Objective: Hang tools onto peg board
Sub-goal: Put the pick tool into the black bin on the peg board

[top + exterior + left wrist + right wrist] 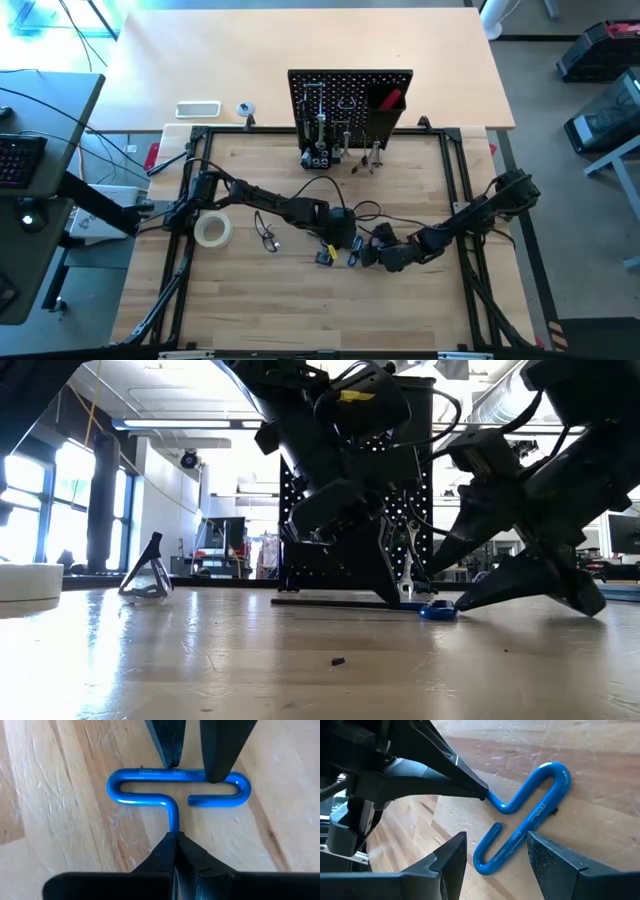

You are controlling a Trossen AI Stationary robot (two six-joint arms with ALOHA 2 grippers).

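Looking down in the high view, both arms meet mid-worktop (300, 320), in front of the peg board (350, 100), where several tools already hang; the tape roll (213, 230) and glasses (266, 235) lie apart, unhung.

At worktop level, the blue-handled hex key (437, 610) lies flat beneath the two arms.

From the left wrist, the left gripper (176, 840) is clenched on the key's shaft just below its looped handle, likely to lift it.

From the right wrist, the right gripper (495, 852) straddles the loop with jaws released, probably steadying it. Embossed lettering on the handle is too small to read.
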